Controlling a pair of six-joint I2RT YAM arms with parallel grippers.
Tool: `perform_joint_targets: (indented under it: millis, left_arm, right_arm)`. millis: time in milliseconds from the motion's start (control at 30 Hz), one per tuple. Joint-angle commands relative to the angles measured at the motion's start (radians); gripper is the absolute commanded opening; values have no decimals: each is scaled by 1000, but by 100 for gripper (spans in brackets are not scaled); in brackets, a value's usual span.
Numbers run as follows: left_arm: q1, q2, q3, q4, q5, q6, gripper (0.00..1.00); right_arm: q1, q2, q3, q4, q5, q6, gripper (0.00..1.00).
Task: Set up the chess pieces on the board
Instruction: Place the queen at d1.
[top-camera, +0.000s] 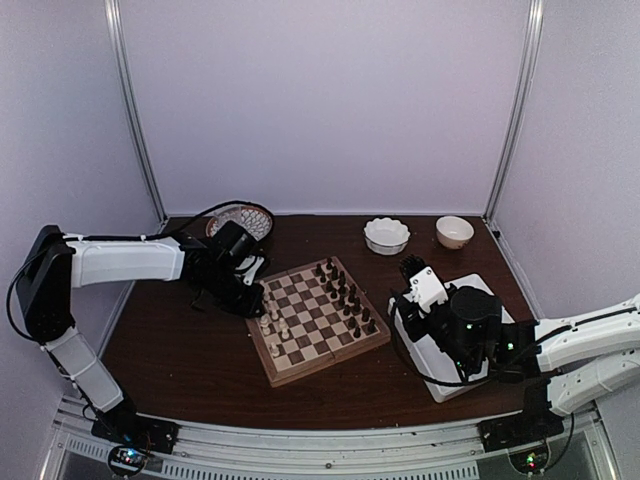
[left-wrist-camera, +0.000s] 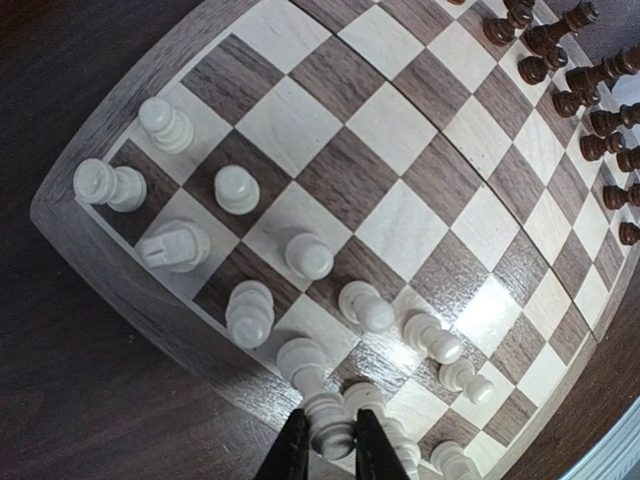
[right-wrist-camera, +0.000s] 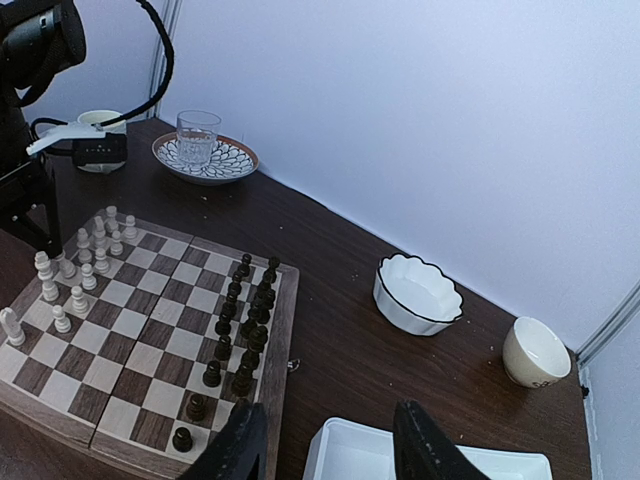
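Observation:
The wooden chessboard (top-camera: 318, 318) lies mid-table and fills the left wrist view (left-wrist-camera: 420, 170). Several cream-white chess pieces (left-wrist-camera: 310, 256) stand in two rows along its left side, also seen from above (top-camera: 272, 318) and in the right wrist view (right-wrist-camera: 80, 262). Dark brown pieces (top-camera: 345, 295) line the right side. My left gripper (left-wrist-camera: 325, 445) is shut on a tall white piece (left-wrist-camera: 335, 425) standing at the board's left edge row. My right gripper (right-wrist-camera: 330, 440) is open and empty above the white tray (right-wrist-camera: 345, 455), right of the board.
A white tray (top-camera: 500, 325) sits under the right arm. A scalloped white bowl (top-camera: 386, 235) and a cream cup (top-camera: 455, 231) stand at the back right. A patterned plate (top-camera: 255, 215) with a glass (right-wrist-camera: 197, 137) on it stands at the back left.

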Motion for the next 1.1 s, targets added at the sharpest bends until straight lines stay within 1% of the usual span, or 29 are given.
perform_joint_targets:
  millis: [0, 100, 433, 500, 633, 733, 1067]
  left_arm:
    - [8, 9, 32, 0, -5, 19, 19]
    - [8, 8, 32, -1, -5, 20, 23]
    - [9, 5, 35, -6, -10, 22, 24]
    - [8, 4, 34, -6, -11, 22, 23]
    - [8, 3, 34, -7, -15, 22, 17]
    - [8, 9, 35, -5, -13, 22, 15]
    - [8, 10, 37, -5, -17, 27, 15]
  right_arm:
    - [-3, -18, -10, -3, -5, 11, 45]
    - [-3, -17, -10, -4, -5, 10, 45]
    - [-3, -15, -9, -4, -6, 10, 46]
    - [-4, -15, -8, -3, -6, 10, 45]
    - [-4, -12, -8, -4, -6, 10, 46]
    - [-4, -12, -7, -6, -6, 11, 46]
    - [-4, -18, -8, -7, -9, 10, 46]
